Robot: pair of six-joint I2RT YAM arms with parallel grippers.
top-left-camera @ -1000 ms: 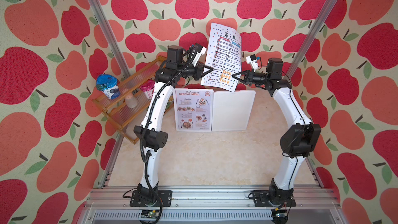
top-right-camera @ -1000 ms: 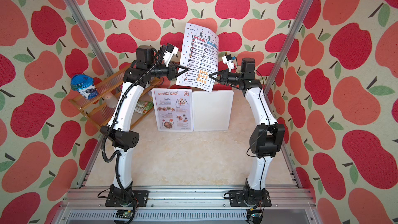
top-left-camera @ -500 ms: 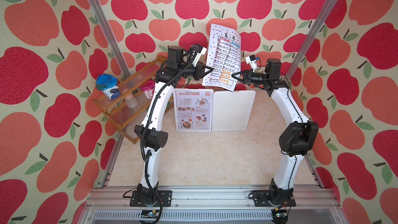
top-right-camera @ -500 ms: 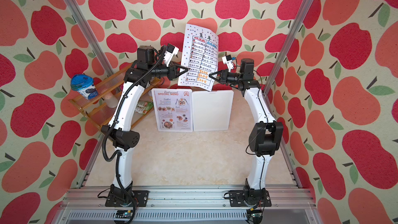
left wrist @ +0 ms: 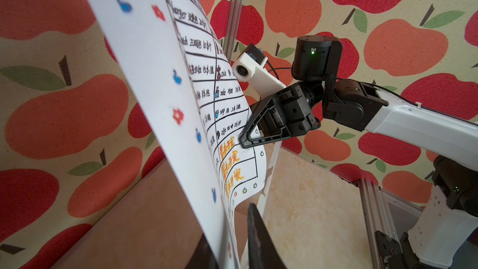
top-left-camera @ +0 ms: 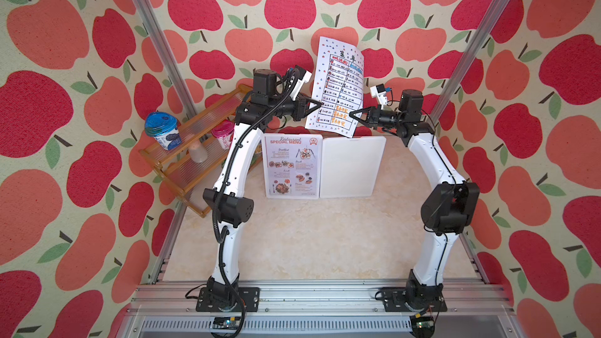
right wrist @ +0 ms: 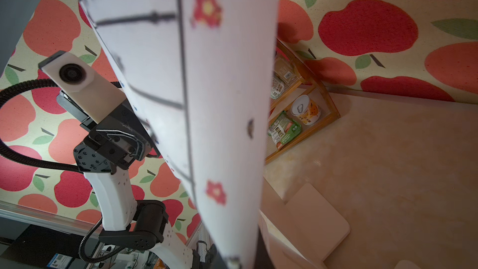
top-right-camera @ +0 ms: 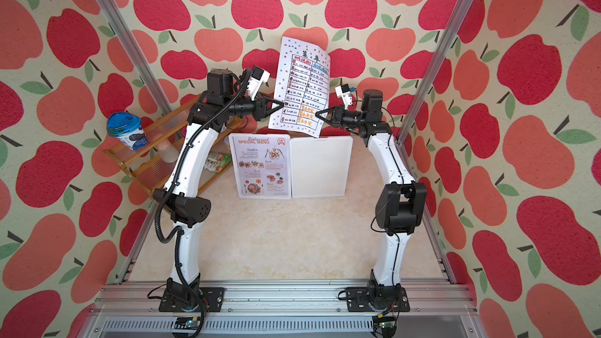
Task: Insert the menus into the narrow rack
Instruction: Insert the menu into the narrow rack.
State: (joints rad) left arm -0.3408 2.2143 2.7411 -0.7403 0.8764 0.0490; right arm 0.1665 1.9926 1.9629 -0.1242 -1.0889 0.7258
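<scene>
Table menu (top-left-camera: 338, 86) is hanging upright above the rack (top-left-camera: 353, 165), not yet inserted; the photo menu (top-left-camera: 294, 165) is seemingly sitting inside. The right gripper (top-left-camera: 351, 114) is pinching the hanging sheet's edge closed; whether the left gripper (top-left-camera: 320, 104) is clamping is unclear.

Apple-print walls (top-left-camera: 260, 1) w/ beige floor (top-left-camera: 325, 238)

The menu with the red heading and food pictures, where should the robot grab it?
The white menu sheet with red heading and food photos stands upright in a holder on the pale marbled table, so only an edge can be pinched. Its right edge sits against the blank white board; its left long edge is free. Probably pinch there, coming from the left.
</scene>
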